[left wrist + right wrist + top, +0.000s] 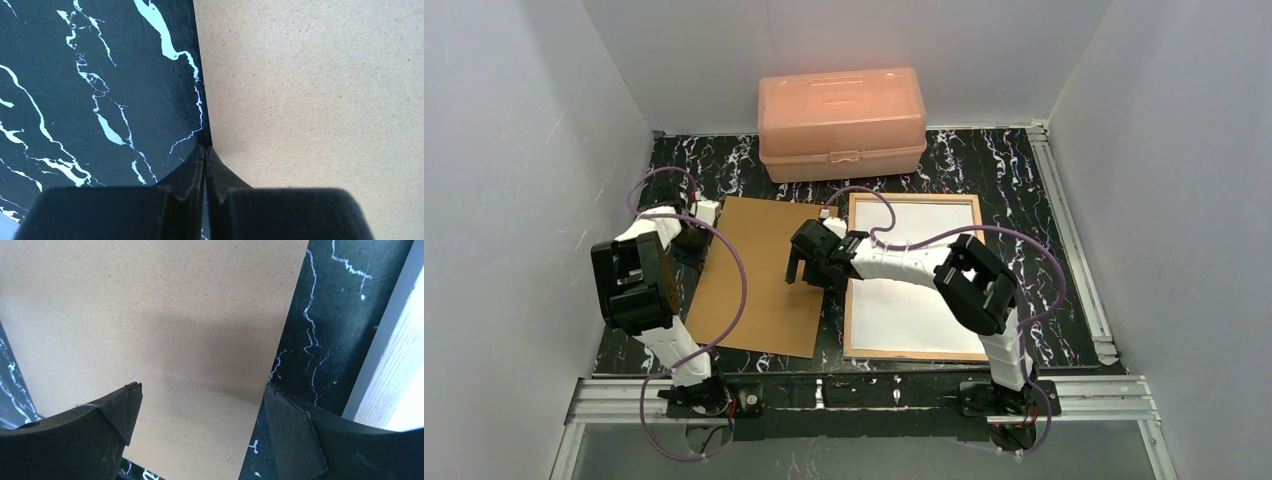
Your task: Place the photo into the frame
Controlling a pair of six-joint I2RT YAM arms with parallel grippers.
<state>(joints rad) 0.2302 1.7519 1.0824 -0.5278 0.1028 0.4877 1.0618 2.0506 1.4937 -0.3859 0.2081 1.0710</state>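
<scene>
Top: one frame (912, 354), tan side up, right of surface (1024, 200) centre, one photo (914, 300) white-side up inside. One brown board (764, 280) left of it, narrow gap. One orange box (842, 110) at far edge. White walls all round.
Left wrist: left pincer (205, 150) tips together at board edge.
Right wrist: right pincer (202, 390) spread wide above board edge, empty.

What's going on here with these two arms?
Two robot arms are at work. The frame lies back-up on the right with what looks like the photo inside, white back up. The left gripper, jaws shut, sits at the left edge of the brown board; the right gripper hovers over its right edge, jaws open.
</scene>
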